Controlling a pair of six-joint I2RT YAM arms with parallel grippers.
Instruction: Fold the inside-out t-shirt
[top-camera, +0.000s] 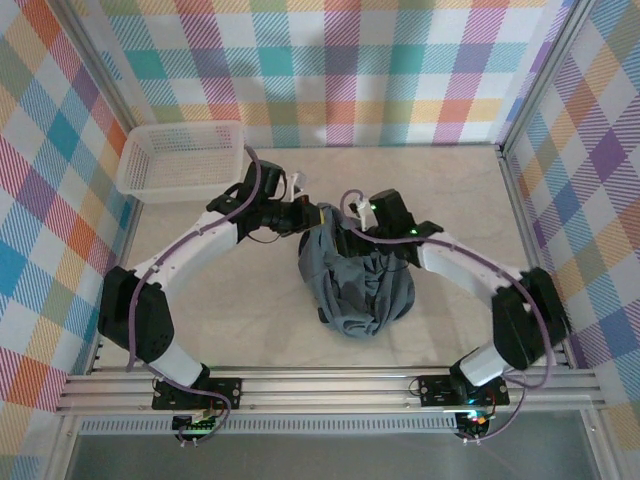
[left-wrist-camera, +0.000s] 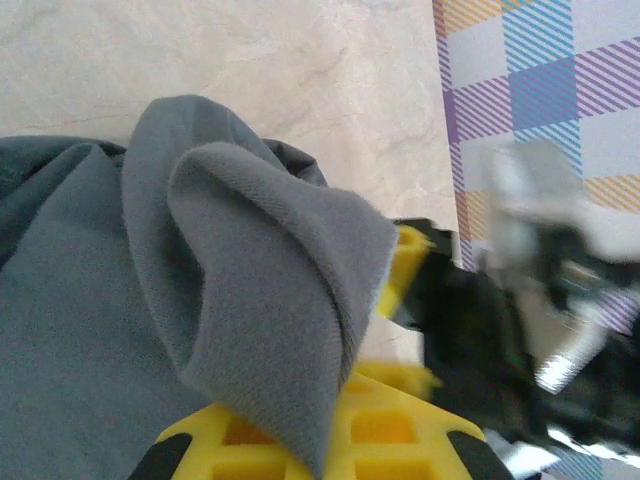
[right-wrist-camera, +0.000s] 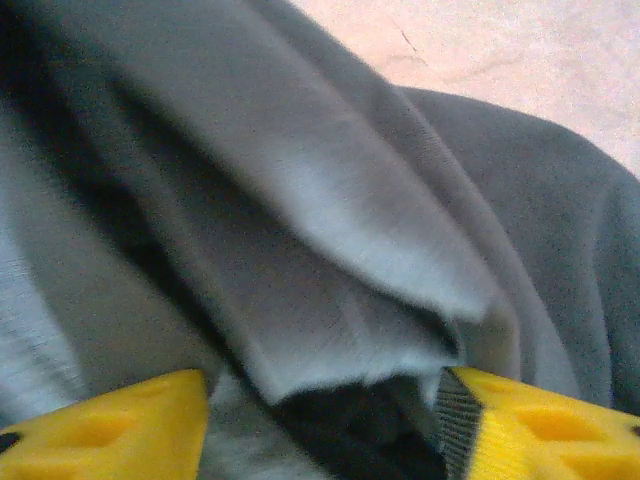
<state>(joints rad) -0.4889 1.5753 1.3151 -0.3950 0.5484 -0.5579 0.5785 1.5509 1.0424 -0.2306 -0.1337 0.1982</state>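
1. T-shirt (top-camera: 355, 285): a dark slate-grey heap, bunched and creased, lying on the pale table (top-camera: 230, 310) just off its centre toward 3 o'clock in the top view. Its upper edge is pulled up toward 12 o'clock, where both arms meet it.
2. Left gripper (top-camera: 318, 217): it sits at about 11 o'clock on the heap. It is closed, with a fold of the grey cloth pinched in it. In the left wrist view that fold curls over the yellow fingers (left-wrist-camera: 330, 435) and hangs out toward 9 o'clock.
3. Right gripper (right-wrist-camera: 320, 410): in the top view it sits at about 1 o'clock on the heap, just beside the left one. Its yellow fingers (right-wrist-camera: 110, 425) stand well apart in its own wrist view, one at 7 o'clock and one at 5 o'clock. A hemmed flap of the shirt hangs down between them. The jaws are not pressed onto it, so nothing is held.
4. Basket (top-camera: 150, 190): white mesh, at 10 o'clock in the table's far corner, well apart from the shirt.
5. Walls (top-camera: 330, 70): bright checked cloth surrounds the table.
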